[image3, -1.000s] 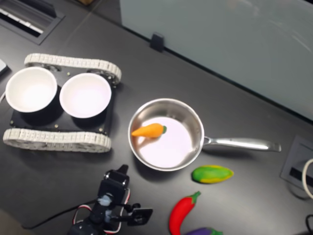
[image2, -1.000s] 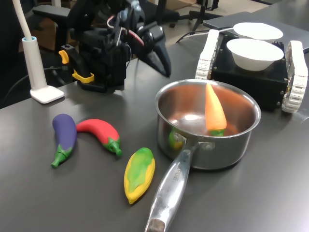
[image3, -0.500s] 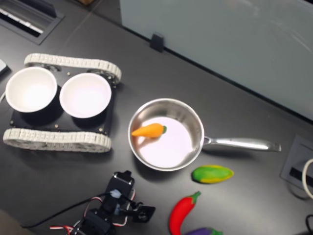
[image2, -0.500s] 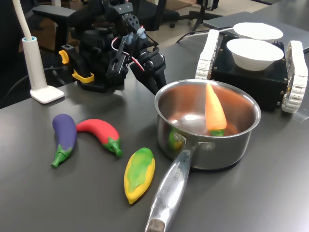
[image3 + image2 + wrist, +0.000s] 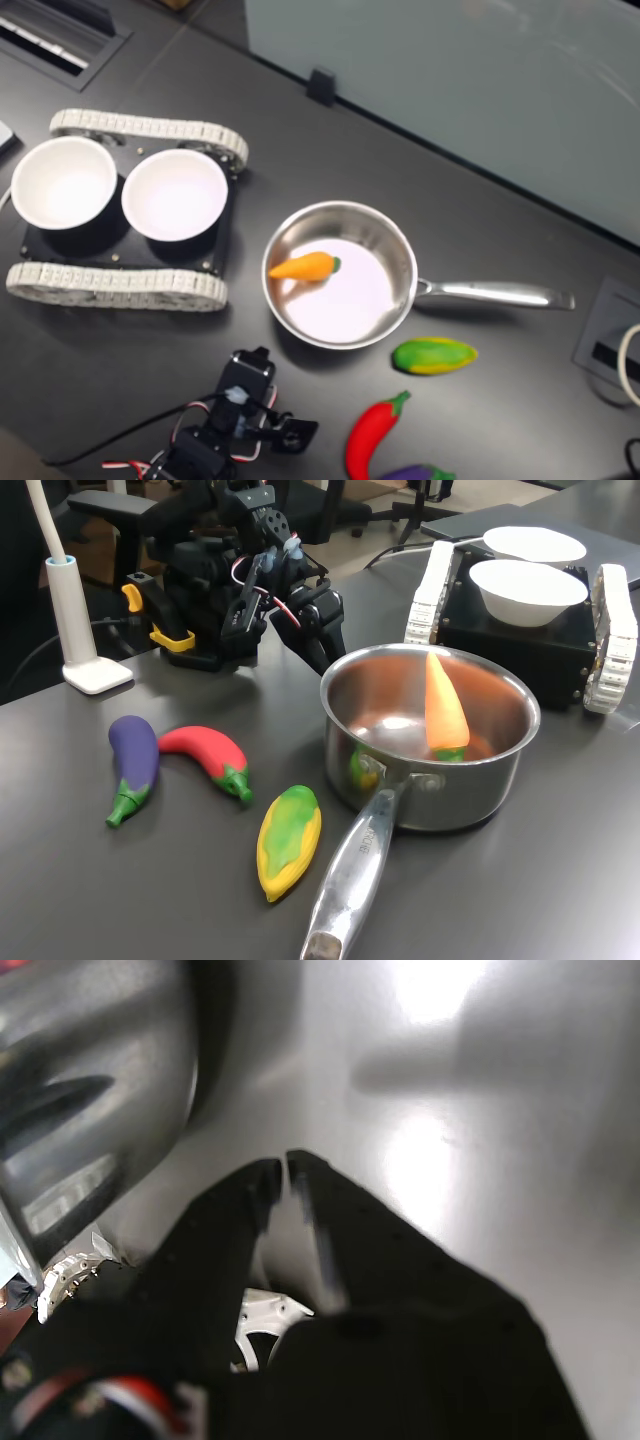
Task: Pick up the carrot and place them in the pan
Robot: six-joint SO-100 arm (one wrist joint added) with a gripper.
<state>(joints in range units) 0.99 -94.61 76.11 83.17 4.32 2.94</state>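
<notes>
The carrot (image 5: 444,712) leans inside the pan (image 5: 500,770), against its far wall. The gripper (image 5: 322,630), nearly shut and empty, hangs left of the pan in the first exterior view. Light, stiff, glossy plastic, likely slippery; its plump middle looks best to grip.

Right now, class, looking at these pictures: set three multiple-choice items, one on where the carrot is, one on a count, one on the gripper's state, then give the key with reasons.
1. Where is the carrot?
A. Inside the pan
B. On the table beside the corn
C. In a white bowl

2. How many white bowls are there?
A. One
B. Two
C. Four

3. What state is the gripper in?
A. Shut on the carrot
B. Wide open over the pan
C. Shut, holding nothing

Key:
1 A: the carrot lies within the rim of the pan, its tip leaning on the wall in the first exterior view.
2 B: two bowls sit side by side in the second exterior view.
3 C: in the wrist view the gripper has its tips almost touching with nothing between them, outside the pan.
</notes>
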